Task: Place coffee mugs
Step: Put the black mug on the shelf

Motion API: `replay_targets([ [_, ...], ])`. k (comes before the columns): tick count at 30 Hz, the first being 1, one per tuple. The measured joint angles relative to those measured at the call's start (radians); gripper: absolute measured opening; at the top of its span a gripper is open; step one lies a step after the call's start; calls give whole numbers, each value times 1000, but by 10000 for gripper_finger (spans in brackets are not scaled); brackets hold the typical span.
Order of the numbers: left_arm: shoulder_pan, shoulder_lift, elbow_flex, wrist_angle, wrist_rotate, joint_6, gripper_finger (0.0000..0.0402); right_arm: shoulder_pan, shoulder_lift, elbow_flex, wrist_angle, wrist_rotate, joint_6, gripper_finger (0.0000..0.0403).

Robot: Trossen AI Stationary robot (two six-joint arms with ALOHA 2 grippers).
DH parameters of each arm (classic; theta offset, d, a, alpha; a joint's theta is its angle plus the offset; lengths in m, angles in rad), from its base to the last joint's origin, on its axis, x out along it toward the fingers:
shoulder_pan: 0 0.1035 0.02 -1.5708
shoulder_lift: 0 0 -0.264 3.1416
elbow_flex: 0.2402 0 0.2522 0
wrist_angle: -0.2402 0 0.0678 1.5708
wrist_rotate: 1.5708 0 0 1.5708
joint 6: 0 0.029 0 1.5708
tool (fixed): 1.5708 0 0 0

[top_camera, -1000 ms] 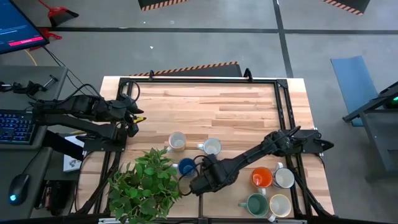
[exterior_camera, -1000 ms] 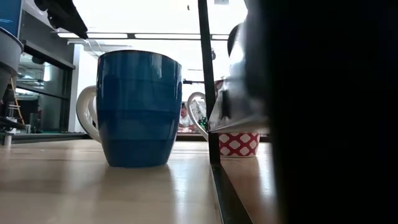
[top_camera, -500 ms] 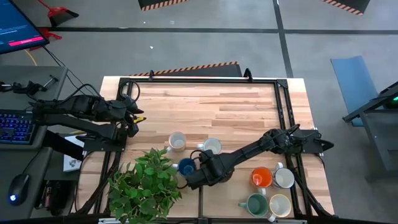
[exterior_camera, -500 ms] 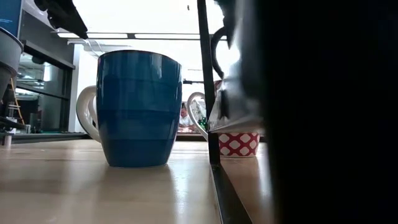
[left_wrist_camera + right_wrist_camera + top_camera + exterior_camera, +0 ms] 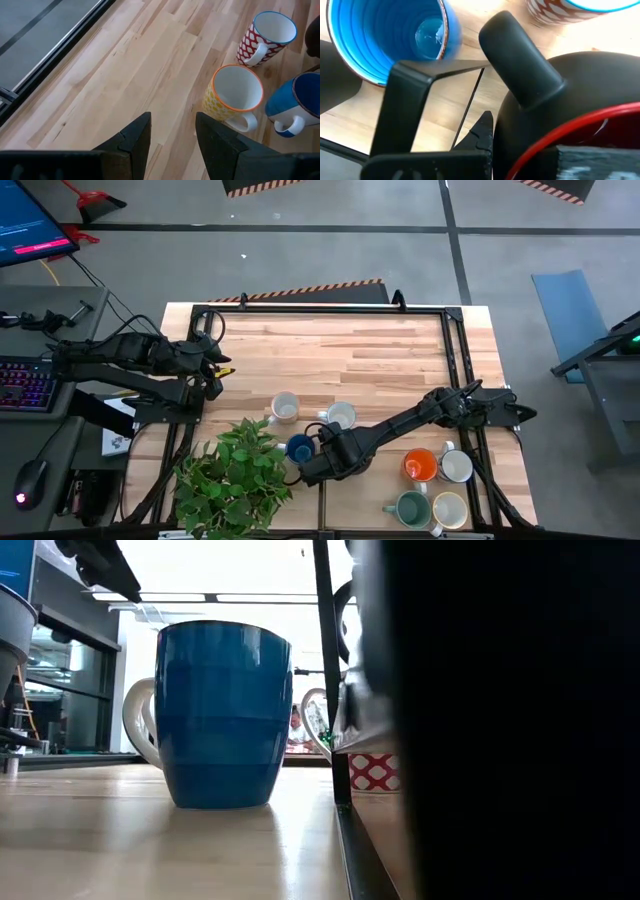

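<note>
My right gripper (image 5: 316, 466) reaches across the near part of the table and is shut on a dark mug with a red inside (image 5: 580, 115), close to the blue mug (image 5: 299, 447). In the low view this mug and gripper (image 5: 520, 720) fill the right side as a dark mass, just right of the blue mug (image 5: 222, 715). A yellow-patterned mug (image 5: 285, 407) and a red-patterned mug (image 5: 341, 416) stand upright farther back. My left gripper (image 5: 215, 366) waits open at the table's left edge, above bare wood (image 5: 172, 132). My right gripper holds the dark mug by its wall near the rim (image 5: 520, 150), beside the handle (image 5: 520, 65). One finger (image 5: 482, 132) lies on the outside of the wall; the other seems to be inside, but the mug hides it. I cannot tell whether the mug's base is on the table.
An orange mug (image 5: 421, 466), a white mug (image 5: 457, 467), a green mug (image 5: 412, 506) and a cream mug (image 5: 450, 509) stand grouped at the near right corner. A leafy potted plant (image 5: 235, 475) fills the near left. A black frame rail (image 5: 452, 350) edges the table.
My right gripper has carried the dark mug toward the table's left, closer to the blue mug. In the low view its dark mass has spread left and now covers more of the red-patterned mug behind.
</note>
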Motion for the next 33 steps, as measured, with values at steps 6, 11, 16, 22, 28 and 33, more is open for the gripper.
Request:
replay_targets([
  [6,0,0,0,0,0,0,145,2,0,0,1,3,0,3],
  [11,0,0,0,0,0,0,145,2,3,0,33,-1,3,3],
  [16,0,0,0,1,0,-1,145,2,17,3,60,-18,3,3],
  [22,0,0,0,1,0,-1,145,5,19,3,64,-3,3,3],
  [28,0,0,0,1,0,-1,145,8,24,3,84,-27,28,3],
  [33,0,0,0,1,0,-1,145,11,25,3,99,-38,68,3],
])
